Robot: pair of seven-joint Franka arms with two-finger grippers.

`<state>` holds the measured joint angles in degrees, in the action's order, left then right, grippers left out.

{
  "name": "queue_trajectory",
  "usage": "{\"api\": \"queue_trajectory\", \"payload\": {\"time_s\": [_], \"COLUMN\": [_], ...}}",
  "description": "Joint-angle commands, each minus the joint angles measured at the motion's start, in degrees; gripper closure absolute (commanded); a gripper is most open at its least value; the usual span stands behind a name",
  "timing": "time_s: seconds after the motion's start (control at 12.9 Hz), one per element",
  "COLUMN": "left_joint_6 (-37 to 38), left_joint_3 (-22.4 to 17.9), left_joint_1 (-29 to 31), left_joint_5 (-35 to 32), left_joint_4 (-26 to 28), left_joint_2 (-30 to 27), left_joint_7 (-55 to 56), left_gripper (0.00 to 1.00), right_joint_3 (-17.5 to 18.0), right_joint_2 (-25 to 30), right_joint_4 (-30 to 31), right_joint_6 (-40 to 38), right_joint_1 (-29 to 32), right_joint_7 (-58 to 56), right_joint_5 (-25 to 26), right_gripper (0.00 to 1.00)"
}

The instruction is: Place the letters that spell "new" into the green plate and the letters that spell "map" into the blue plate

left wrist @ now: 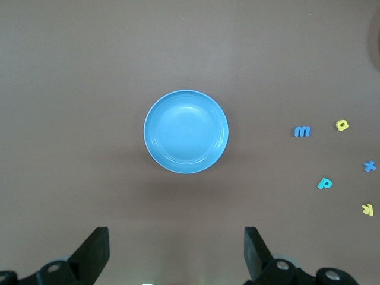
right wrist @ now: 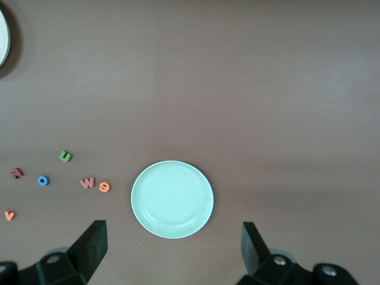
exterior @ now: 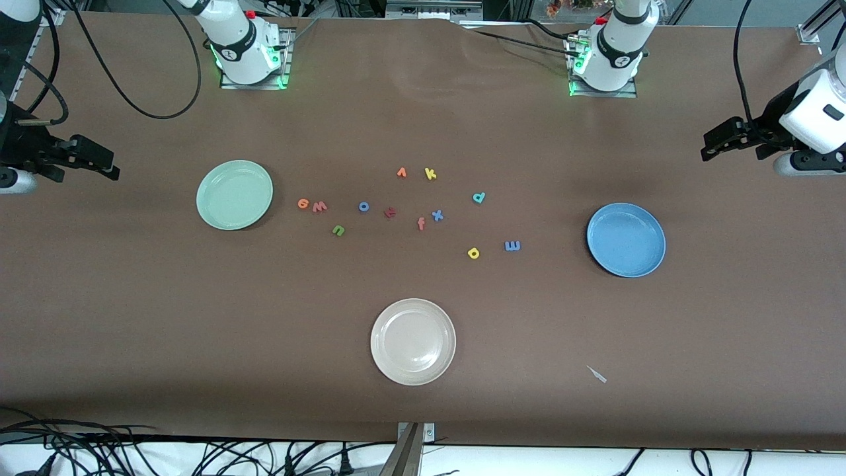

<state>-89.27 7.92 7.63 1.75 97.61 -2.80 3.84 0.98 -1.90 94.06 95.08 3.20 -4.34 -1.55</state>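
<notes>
Cream plate [exterior: 413,341] nearest front camera. Loose letters mid-bench: orange v [exterior: 401,172], yellow k [exterior: 430,174], blue o [exterior: 363,206], blue x [exterior: 437,215], dark red letter [exterior: 390,212], salmon f [exterior: 421,224].

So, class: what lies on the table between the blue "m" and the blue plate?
Nothing: between the blue "m" and the blue plate only bare brown table shows, in the front and left wrist views.

Your right wrist view cuts the cream-white plate [right wrist: 2,37] at the upper left edge, only a sliver shows. Left wrist view clips something pale [left wrist: 376,35] at the upper right edge, can't tell what. Both arms run off the front view's sides. The dark red letter [exterior: 390,212] mid-frame is too small to read. The small pale scrap [exterior: 597,374] at lower right, can't identify.
</notes>
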Motion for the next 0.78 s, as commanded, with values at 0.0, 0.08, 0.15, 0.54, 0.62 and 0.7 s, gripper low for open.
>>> {"api": "queue_trajectory", "payload": {"time_s": [0.0, 0.08, 0.15, 0.54, 0.62, 0.7], "left_joint_6": [-1.43, -1.61, -1.70, -1.88, -2.66, -4.23], "left_joint_3": [0.95, 1.92, 3.14, 3.95, 3.95, 3.95], "left_joint_1": [-0.16, -0.16, -0.08, -3.41, -5.24, -6.65], "left_joint_5": [-0.70, -0.70, -0.61, 6.76, 6.69, 6.60], "left_joint_4": [-0.32, -0.32, -0.32, -1.11, -0.85, -0.50], "left_joint_2": [0.78, 1.39, 2.09, 9.64, 10.62, 11.41], "left_joint_7": [-0.15, -0.06, -0.06, 0.20, 1.86, 4.14], "left_gripper": [0.00, 0.00, 0.00, 0.00, 0.00, 0.00], "right_joint_3": [0.34, 0.34, 0.34, 1.30, 1.30, 1.13], "right_joint_2": [0.50, -0.03, -0.12, -5.30, -6.78, -9.58], "right_joint_4": [0.42, 0.42, 0.33, -1.16, -1.25, -2.82], "right_joint_6": [-0.25, -0.34, -1.64, -3.24, -2.19, -0.79], "right_joint_1": [0.23, 0.23, 0.23, 0.23, 0.49, 0.58], "right_joint_7": [0.38, -0.14, 0.20, 0.12, 0.47, -0.49], "right_joint_5": [0.06, 0.06, 0.06, -1.08, -1.17, -1.17], "right_gripper": [0.00, 0.00, 0.00, 0.00, 0.00, 0.00]}}
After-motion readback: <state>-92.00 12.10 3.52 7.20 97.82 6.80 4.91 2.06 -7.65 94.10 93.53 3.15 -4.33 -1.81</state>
